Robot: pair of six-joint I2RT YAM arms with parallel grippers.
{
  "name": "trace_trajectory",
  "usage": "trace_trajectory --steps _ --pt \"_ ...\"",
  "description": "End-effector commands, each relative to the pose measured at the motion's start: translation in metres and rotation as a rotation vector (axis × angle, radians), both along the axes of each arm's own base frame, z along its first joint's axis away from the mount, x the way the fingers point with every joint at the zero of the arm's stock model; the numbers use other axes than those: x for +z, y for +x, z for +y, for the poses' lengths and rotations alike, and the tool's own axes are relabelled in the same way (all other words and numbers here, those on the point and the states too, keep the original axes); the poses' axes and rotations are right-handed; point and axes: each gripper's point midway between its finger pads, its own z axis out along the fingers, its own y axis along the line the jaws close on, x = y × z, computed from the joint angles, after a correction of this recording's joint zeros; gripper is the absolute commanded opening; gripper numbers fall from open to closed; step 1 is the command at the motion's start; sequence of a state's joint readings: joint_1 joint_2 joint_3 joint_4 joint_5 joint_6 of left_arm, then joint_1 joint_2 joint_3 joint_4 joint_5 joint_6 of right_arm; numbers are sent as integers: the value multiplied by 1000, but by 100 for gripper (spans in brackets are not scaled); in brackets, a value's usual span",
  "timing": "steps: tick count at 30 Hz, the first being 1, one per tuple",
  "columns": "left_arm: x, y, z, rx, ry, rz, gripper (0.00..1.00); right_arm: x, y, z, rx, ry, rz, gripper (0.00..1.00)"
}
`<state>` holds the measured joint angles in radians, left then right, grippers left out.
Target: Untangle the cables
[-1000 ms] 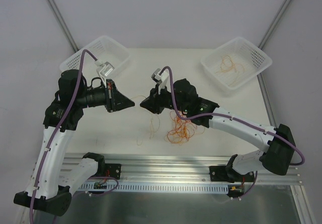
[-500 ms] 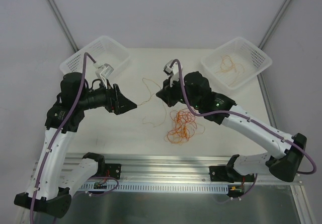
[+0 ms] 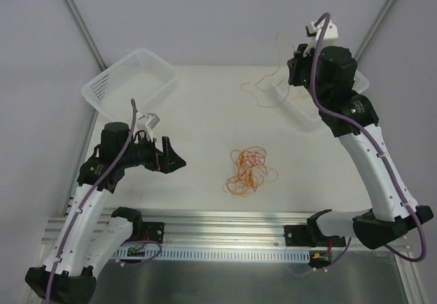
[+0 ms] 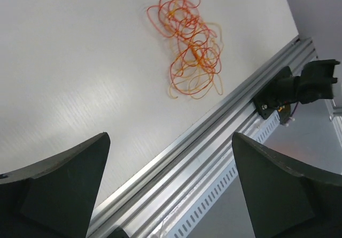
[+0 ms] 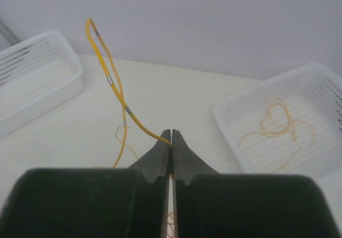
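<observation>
The right jaws, upper right of the top view, are pinched on one yellow cable [image 5: 109, 77] raised above the bench [image 3: 205, 99]; the left jaws gape wide, holding nothing; the orange-red cable tangle [image 3: 248, 171] lies mid-frame on the bench

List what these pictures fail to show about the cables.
- Tangle, top and left wrist views: strand count, too thin and overlapped.
- Yellow cable, right wrist view: lower end hidden behind the right gripper.
- Right basket, top view: mostly covered by the right arm.
</observation>
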<state>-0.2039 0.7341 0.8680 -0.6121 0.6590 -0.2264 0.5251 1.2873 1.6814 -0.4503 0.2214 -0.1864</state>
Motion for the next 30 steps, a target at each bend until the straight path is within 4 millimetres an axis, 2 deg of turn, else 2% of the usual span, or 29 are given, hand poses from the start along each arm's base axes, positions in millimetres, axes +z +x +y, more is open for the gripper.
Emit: trace_trajectory --steps 1,4,5,7,8,10,11,12,14,15,17,19,21,22,24,26,28,29,30 --pt "-30 8 12 107 59 50 99 12 36 -54 -208 -19 -46 1" --pt "-45 11 11 116 51 73 99 18 58 -81 -307 4 -75 0" --pt "-53 11 11 120 52 96 99 19 72 -97 -359 10 -89 1" --pt "-59 14 12 135 55 98 99 19 86 -122 -425 23 -102 1" --pt "-66 14 12 138 63 114 99 17 100 -128 -445 26 -105 1" --pt "-75 17 16 150 83 114 99 12 114 -141 -481 28 -103 1" --pt "-82 17 17 154 96 128 99 13 121 -154 -510 32 -113 1" --pt "-87 19 20 169 113 132 99 4 135 -158 -521 28 -101 1" --pt "-96 20 21 170 130 155 99 -2 148 -174 -549 29 -93 1" --pt "-99 21 22 173 135 162 99 -16 162 -180 -565 23 -70 1" --pt "-107 23 21 174 137 185 99 -33 177 -196 -597 29 -44 1" --pt "-110 23 19 169 131 204 99 -62 196 -209 -623 28 5 1" --pt "-114 23 17 161 130 230 99 -80 208 -211 -635 39 23 1" --pt "-115 22 16 158 129 239 99 -106 220 -223 -665 35 65 1" --pt "-118 22 15 154 126 261 99 -128 229 -230 -687 60 99 2" --pt "-119 20 13 148 116 282 99 -164 239 -237 -710 61 166 4" --pt "-120 19 12 145 112 293 99 -184 243 -242 -733 89 208 12" --pt "-123 18 12 142 113 303 99 -203 246 -243 -731 83 256 17" --pt "-123 17 11 138 111 309 99 -210 246 -243 -728 78 278 32"
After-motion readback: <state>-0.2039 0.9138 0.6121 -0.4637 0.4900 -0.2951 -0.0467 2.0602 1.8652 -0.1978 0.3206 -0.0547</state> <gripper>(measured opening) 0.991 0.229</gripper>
